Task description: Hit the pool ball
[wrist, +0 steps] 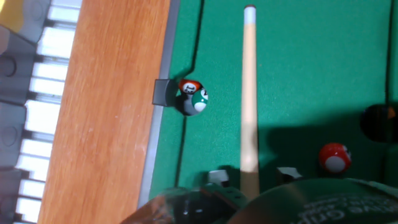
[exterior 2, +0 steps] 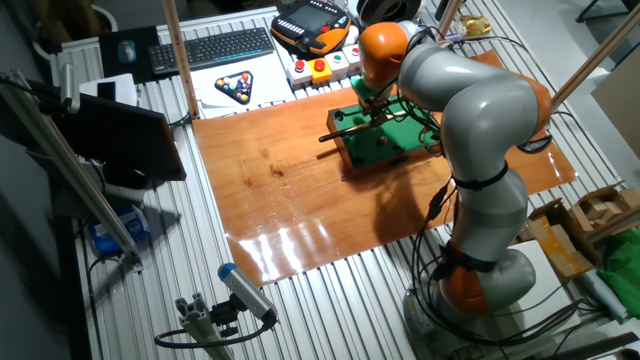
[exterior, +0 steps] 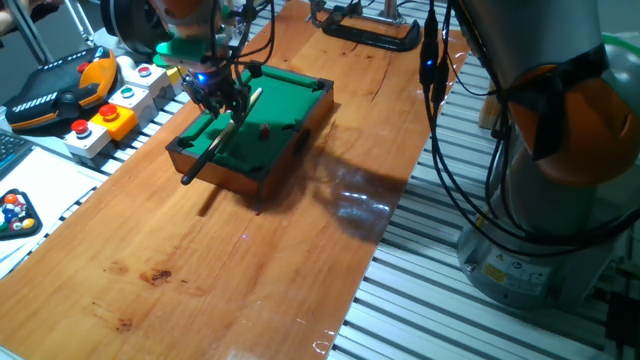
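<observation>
A miniature green-felt pool table [exterior: 290,115] stands on the wooden board; it also shows in the other fixed view [exterior 2: 400,145]. My gripper [exterior: 222,98] hangs over its left part, open around a wooden cue stick [exterior: 215,140]. In the hand view the cue [wrist: 249,93] runs straight up from my gripper [wrist: 252,179]. The pool ball [wrist: 334,157], dark red with a pale spot, lies on the felt to the right of the cue, close to my fingers and well behind the cue tip. It shows as a small red dot in one fixed view [exterior: 265,128].
A green ball [wrist: 198,99] and an orange-red ball [wrist: 188,85] sit together at a side pocket, left of the cue. A dark pocket [wrist: 378,121] lies at the right. Racked balls [exterior: 15,212], a button box [exterior: 105,115], a pendant [exterior: 60,90] stand left of the board.
</observation>
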Robot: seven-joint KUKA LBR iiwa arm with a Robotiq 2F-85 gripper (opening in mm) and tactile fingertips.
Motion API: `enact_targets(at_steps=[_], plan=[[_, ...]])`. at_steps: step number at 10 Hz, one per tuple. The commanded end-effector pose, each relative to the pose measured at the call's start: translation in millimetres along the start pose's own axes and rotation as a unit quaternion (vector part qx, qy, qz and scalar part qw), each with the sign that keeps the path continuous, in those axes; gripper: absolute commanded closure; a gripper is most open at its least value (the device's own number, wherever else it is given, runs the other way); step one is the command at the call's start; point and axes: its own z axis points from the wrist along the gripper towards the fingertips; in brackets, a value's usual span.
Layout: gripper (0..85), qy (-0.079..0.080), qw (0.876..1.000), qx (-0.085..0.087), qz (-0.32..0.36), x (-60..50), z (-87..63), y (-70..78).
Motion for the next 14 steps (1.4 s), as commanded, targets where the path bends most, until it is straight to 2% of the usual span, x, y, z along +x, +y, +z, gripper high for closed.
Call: enact_targets(at_steps=[1, 3, 6, 11, 14], plan=[[30.7, -0.006, 1.0, -0.002, 0.005, 1.4, 2.2, 0.8], [30.3, -0.03, 0.999, -0.01, 0.011, 4.5, 7.3, 1.6], [32.7, -0.034, 0.999, -0.013, 0.013, 4.7, 14.4, 1.9], [34.3, -0.05, 0.998, -0.017, 0.015, 6.6, 22.9, -0.4], [36.7, -0.057, 0.998, -0.018, 0.019, 6.6, 24.0, -0.5]])
